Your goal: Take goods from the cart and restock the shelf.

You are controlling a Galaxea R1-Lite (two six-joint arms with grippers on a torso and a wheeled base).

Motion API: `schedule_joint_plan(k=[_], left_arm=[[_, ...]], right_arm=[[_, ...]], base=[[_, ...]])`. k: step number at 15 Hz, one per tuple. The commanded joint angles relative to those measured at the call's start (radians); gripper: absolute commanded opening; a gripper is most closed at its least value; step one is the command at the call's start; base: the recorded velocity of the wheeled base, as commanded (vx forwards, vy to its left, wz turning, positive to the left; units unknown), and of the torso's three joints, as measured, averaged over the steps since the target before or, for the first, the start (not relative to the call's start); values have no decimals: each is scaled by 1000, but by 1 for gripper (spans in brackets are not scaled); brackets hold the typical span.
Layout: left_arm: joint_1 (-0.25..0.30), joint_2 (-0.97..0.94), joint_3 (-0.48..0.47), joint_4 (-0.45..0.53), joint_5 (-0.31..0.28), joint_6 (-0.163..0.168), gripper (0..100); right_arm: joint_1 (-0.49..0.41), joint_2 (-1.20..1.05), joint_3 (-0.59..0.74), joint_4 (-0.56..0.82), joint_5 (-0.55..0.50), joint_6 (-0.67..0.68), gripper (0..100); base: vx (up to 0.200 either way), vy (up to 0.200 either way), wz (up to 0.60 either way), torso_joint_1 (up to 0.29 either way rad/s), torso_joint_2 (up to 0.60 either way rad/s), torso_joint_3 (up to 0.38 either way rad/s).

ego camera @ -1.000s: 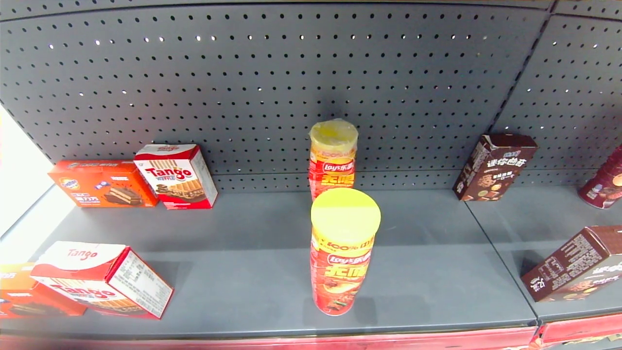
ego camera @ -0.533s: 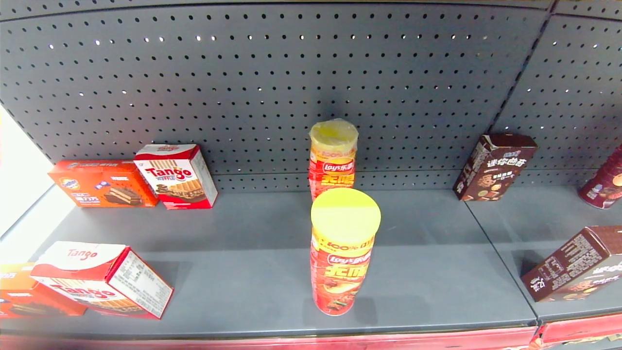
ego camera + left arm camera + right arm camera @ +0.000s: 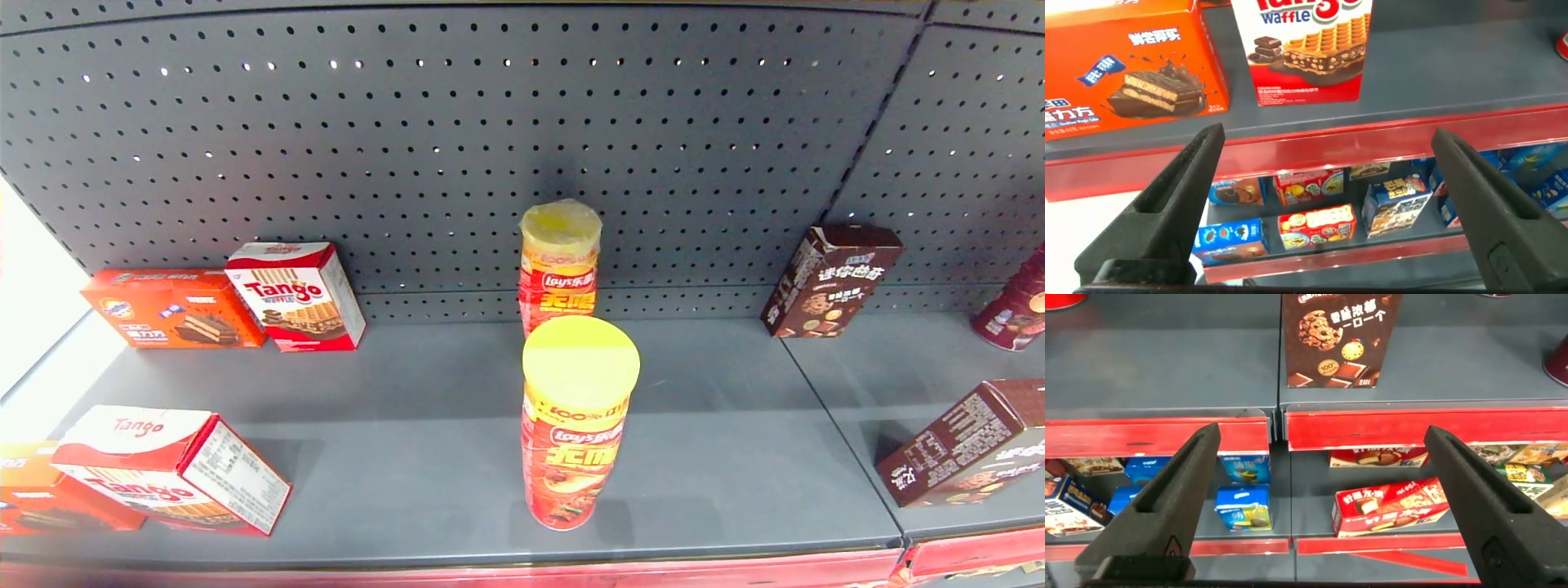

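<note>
Shelf of grey metal held the goods: a wafer box sat at its front left, a brown biscuit box stood at the back right, and in the middle the front crisp tube stood upright near the edge, apart from the rear tube. Such tubes are probably light, stiff and smooth-walled, with brittle contents, so a gentle hold across mid-body would suit. The left gripper and right gripper hung before the shelf's red edge strip, fingers spread wide around nothing. Both wrist views looked under that strip to small packs on a lower tier, a level the head view stopped short of.
</note>
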Motion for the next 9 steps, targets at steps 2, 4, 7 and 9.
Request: schedule_joint_plan(k=[2,4,7,9], left_arm=[[-2,0,0,0,0,-2,100],[-2,0,0,0,-3,4,100],[0,0,0,0,2,-6,100],[0,0,0,0,0,-5,100]], right_arm=[[0,1,0,1,0,-1,100],[0,1,0,1,0,-1,100],[0,1,0,1,0,-1,100],[0,1,0,1,0,-1,100]], base=[[0,0,0,0,0,0],[-100,0,0,1,1,1],[0,0,0,0,0,0],[0,0,0,0,0,0]])
